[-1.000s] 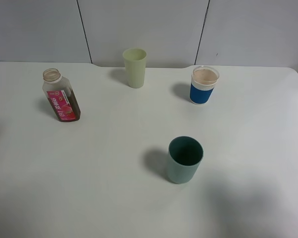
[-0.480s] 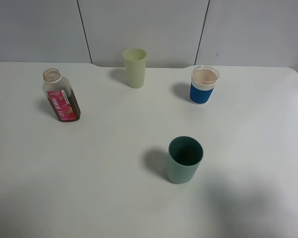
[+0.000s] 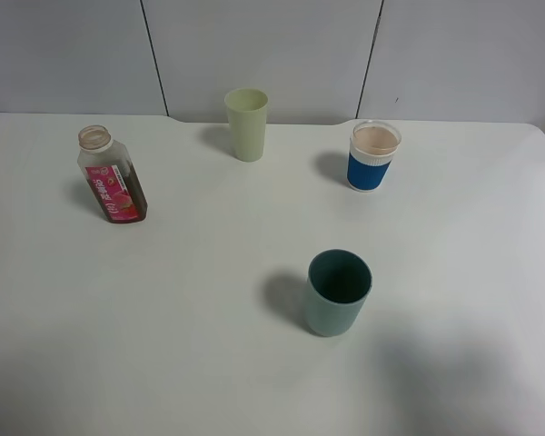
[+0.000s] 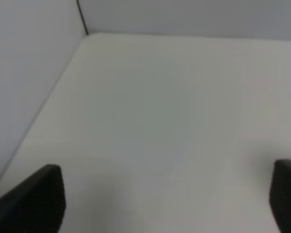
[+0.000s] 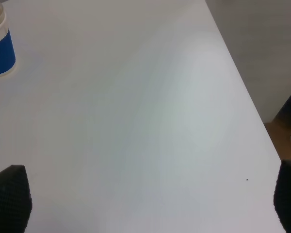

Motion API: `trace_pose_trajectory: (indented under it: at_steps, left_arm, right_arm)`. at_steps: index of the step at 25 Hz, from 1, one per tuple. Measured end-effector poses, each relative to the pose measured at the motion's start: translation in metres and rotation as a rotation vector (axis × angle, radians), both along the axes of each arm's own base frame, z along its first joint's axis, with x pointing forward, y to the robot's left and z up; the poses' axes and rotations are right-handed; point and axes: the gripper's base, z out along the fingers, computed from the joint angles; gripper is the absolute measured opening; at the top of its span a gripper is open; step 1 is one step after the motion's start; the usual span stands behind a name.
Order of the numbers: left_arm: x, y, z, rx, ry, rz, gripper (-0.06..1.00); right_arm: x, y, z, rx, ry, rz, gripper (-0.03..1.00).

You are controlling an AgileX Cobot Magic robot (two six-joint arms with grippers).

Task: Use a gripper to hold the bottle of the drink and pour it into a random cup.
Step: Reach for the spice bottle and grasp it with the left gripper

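Four vessels stand well apart on the table (image 3: pixel 209 363), leaving reaching room: bottle (image 3: pixel 112 177) far left, upright and capless, then cup (image 3: pixel 246 123), teal cup (image 3: pixel 338 292), blue cup (image 3: pixel 373 156). Neither left gripper (image 4: pixel 160 201) nor right gripper (image 5: pixel 148 201) holds anything; fingers wide apart, ready.

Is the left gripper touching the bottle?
Apart. In the exterior high view the bottle stands alone, nothing near it; the left wrist view shows the left gripper open over the table.
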Motion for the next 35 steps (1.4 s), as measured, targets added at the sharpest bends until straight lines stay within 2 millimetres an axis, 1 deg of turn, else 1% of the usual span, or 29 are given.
trace_pose_trajectory:
  at_steps: [2,8,11,15,18,27,29,31,33,35]
  left_arm:
    - [0.005,0.002,-0.012,-0.015,0.024,-0.035,0.80]
    - [0.011,0.012,-0.037,-0.081,0.037,-0.103,0.80]
    - [0.011,0.019,-0.042,-0.099,0.000,-0.129,0.80]
    - [0.005,0.035,-0.047,-0.105,-0.093,-0.156,0.79]
    - [0.001,0.045,-0.055,-0.143,-0.156,-0.174,0.76]
    - [0.012,0.050,-0.097,-0.265,-0.077,-0.289,0.74]
    - [0.012,0.049,-0.101,-0.281,-0.066,-0.303,0.72]
    - [0.012,0.048,-0.102,-0.296,-0.060,-0.312,0.67]
    - [0.015,0.049,-0.101,-0.303,-0.064,-0.326,0.62]
    - [0.020,0.052,-0.098,-0.306,-0.071,-0.352,0.61]
  right_arm:
    - [0.000,0.000,0.000,0.000,0.000,0.000,1.00]
    - [0.000,0.000,0.000,0.000,0.000,0.000,1.00]
    - [0.000,0.000,0.000,0.000,0.000,0.000,1.00]
    - [0.000,0.000,0.000,0.000,0.000,0.000,1.00]
    - [0.000,0.000,0.000,0.000,0.000,0.000,1.00]
    - [0.000,0.000,0.000,0.000,0.000,0.000,1.00]
    - [0.000,0.000,0.000,0.000,0.000,0.000,1.00]
    - [0.000,0.000,0.000,0.000,0.000,0.000,1.00]
    - [0.000,0.000,0.000,0.000,0.000,0.000,1.00]
    - [0.000,0.000,0.000,0.000,0.000,0.000,1.00]
